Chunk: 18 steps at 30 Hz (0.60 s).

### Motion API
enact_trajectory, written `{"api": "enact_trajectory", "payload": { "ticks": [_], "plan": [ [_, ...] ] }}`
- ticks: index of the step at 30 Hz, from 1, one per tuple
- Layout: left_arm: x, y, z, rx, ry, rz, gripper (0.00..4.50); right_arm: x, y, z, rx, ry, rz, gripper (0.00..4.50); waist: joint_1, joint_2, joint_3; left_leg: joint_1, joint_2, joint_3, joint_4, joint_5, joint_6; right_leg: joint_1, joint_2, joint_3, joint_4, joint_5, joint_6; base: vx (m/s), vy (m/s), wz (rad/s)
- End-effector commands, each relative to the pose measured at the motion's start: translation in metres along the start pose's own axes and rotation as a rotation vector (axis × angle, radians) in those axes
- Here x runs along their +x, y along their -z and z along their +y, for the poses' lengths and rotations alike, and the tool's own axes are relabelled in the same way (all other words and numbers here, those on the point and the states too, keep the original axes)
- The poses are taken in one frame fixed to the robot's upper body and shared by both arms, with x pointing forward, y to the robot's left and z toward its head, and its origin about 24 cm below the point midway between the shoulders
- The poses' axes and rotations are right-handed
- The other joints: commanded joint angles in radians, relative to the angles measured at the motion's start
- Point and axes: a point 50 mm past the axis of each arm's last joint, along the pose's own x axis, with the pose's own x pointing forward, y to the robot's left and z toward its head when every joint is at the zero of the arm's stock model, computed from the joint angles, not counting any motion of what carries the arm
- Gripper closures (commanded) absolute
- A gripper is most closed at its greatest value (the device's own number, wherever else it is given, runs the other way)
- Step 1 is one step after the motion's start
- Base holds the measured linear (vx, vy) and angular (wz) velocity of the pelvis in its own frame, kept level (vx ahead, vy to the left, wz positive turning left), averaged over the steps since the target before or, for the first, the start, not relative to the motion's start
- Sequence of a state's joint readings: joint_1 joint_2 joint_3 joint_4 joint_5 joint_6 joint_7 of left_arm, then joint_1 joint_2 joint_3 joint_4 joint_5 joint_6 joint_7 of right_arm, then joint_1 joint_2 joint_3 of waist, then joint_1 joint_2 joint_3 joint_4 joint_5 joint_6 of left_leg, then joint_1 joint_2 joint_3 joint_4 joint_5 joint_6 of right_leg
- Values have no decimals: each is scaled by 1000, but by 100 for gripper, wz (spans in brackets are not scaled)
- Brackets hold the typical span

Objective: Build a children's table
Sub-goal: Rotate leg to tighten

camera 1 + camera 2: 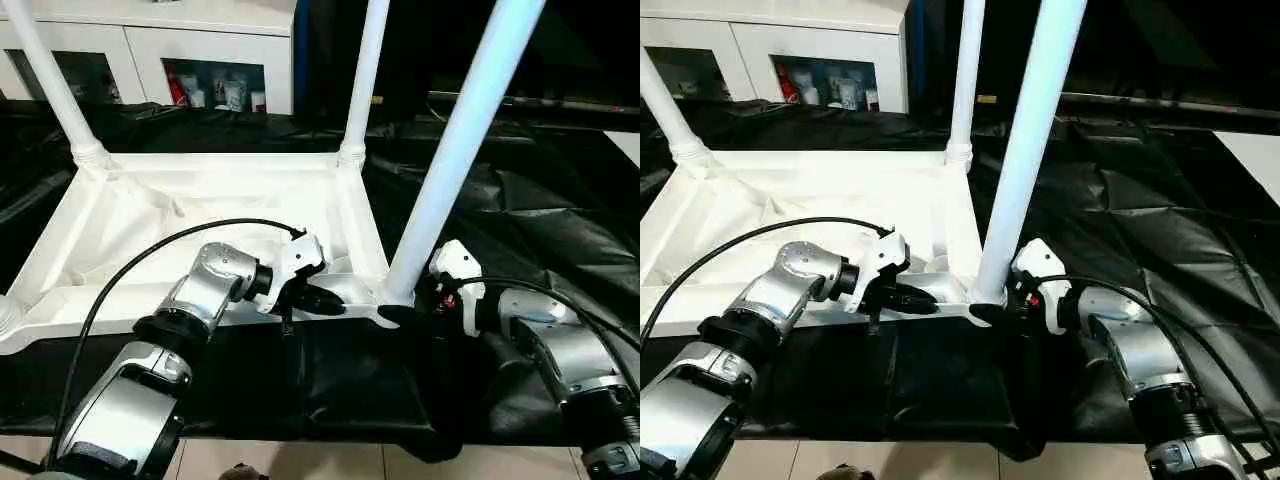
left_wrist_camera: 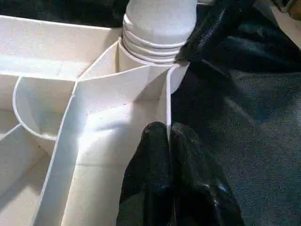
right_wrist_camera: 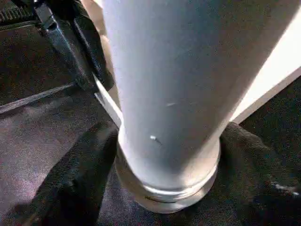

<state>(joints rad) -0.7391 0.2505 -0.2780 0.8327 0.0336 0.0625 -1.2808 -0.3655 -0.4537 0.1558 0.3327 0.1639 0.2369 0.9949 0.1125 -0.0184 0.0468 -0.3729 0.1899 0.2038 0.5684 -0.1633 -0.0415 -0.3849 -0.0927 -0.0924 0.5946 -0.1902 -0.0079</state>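
Pinching tabletop rim [image 2: 165,101]: left tool [image 2: 170,141]; right tool [image 3: 164,155] straddling leg [image 3: 164,94], grip unclear.

L gripper [image 1: 902,296] shut on tabletop [image 1: 790,200] rim | R gripper [image 1: 992,310] at near leg [image 1: 1025,150] base

Both forearms [image 1: 130,400] are chunky brushed-silver cylinders with black ring joints between the segments, kinda like stacked cans. Each wrist ends in a glossy white housing [image 1: 300,258] with black hardware bolted on. A thin black cable [image 1: 150,255] loops off the left arm's wrist housing and runs back along it; the right arm [image 1: 1140,360] has its own black cables trailing along. There's a small red spot on the right wrist housing [image 1: 1038,300]. The left gripper's fingers [image 2: 160,188] are glossy black and rounded, almost rubbery looking.
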Motion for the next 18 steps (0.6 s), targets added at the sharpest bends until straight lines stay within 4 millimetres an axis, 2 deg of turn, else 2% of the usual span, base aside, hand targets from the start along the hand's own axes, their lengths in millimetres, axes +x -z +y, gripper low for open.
{"api": "enact_trajectory", "payload": {
  "ticks": [1, 3, 4, 10, 12, 15, 16, 18],
  "plan": [
    [5, -3, -3, 17, 20, -9, 450, 2, 0, 2, 7, -15, 0, 149, 0, -4, -60, 21, 57, -25, -60, -230, 33, 42, -76, 56, -67, -164, -234, 0, 0, 0],
    [5, -2, -3, 17, 19, -8, 450, 3, 1, 2, 8, -14, 2, 167, 0, -4, -60, 21, 57, -25, -59, -225, 35, 42, -75, 56, -67, -162, -232, 0, 0, 0],
    [5, -2, -3, 17, 18, -8, 450, 3, 1, 2, 9, -13, 3, 171, -1, -7, -60, 20, 56, -24, -59, -222, 37, 42, -75, 56, -67, -160, -232, 0, 0, 0],
    [5, 0, -3, 3, -4, -3, 450, 8, 6, -1, 43, 50, 2, 178, -1, -5, -60, 21, 56, -25, -59, -223, 36, 41, -75, 56, -67, -173, -228, 0, 0, 0],
    [9, 0, 0, -17, -60, -8, 450, 13, 13, -5, 86, 150, 5, 179, -9, -5, -56, 22, 55, -27, -64, -262, 14, 36, -77, 55, -74, -229, -221, 0, 0, 0],
    [14, -1, 5, -42, -136, -14, 450, 20, 20, -7, 134, 256, 19, 179, -16, -6, -53, 26, 53, -29, -66, -299, -1, 34, -79, 55, -85, -314, -197, 0, 0, 0],
    [16, -2, 7, -55, -186, -14, 450, 24, 22, -7, 170, 311, 13, 179, -17, -5, -53, 26, 53, -30, -66, -305, -5, 34, -79, 56, -86, -326, -192, 0, 0, 0],
    [25, -3, 14, -106, -331, -15, 450, 36, 27, -10, 265, 487, -4, 179, -29, 4, -53, 29, 53, -34, -69, -342, -31, 25, -79, 56, -91, -374, -178, 0, 0, 0]
  ]
}}
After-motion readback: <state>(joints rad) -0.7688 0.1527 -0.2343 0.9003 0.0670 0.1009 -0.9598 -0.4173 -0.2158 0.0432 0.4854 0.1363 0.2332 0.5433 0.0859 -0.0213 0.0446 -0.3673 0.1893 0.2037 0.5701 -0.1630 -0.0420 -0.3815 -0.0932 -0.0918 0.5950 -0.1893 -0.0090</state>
